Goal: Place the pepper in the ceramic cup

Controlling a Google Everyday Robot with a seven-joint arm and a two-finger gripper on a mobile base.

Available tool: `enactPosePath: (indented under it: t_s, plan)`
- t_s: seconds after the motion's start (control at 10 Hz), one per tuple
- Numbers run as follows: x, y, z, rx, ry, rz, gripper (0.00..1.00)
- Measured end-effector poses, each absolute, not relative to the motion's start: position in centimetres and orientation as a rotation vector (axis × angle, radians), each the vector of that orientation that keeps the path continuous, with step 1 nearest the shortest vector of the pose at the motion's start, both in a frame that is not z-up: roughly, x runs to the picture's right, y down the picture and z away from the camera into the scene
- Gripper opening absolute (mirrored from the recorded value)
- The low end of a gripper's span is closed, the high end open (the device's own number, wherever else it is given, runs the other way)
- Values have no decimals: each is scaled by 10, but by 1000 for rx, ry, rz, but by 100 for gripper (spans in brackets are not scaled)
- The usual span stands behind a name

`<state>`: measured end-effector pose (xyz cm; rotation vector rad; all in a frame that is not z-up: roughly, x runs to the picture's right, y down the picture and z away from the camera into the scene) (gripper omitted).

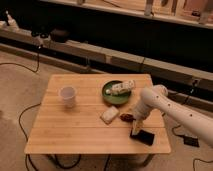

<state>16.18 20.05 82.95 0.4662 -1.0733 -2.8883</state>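
Observation:
The small dark red pepper (126,117) lies on the wooden table (75,127), just right of a pale rectangular block. The white ceramic cup (68,95) stands upright on the table's left half, far from the pepper. My white arm reaches in from the right. Its gripper (136,129) hangs low over the table, just right of and below the pepper, above the black slab.
A dark green round plate (109,98) with a pale object (123,87) on it sits behind the pepper. The pale block (109,115) lies beside the pepper. A black phone-like slab (143,137) lies near the front right edge. Cables run on the floor.

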Motion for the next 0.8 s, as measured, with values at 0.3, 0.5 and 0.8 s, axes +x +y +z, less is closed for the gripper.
enactPosePath:
  t_s: [0.3, 0.5, 0.8]
  plan:
    - [156, 195, 828, 473, -1096, -2844, 80]
    - [153, 188, 826, 469, -1097, -2793, 80]
    - [154, 184, 834, 462, -1068, -2731, 80]
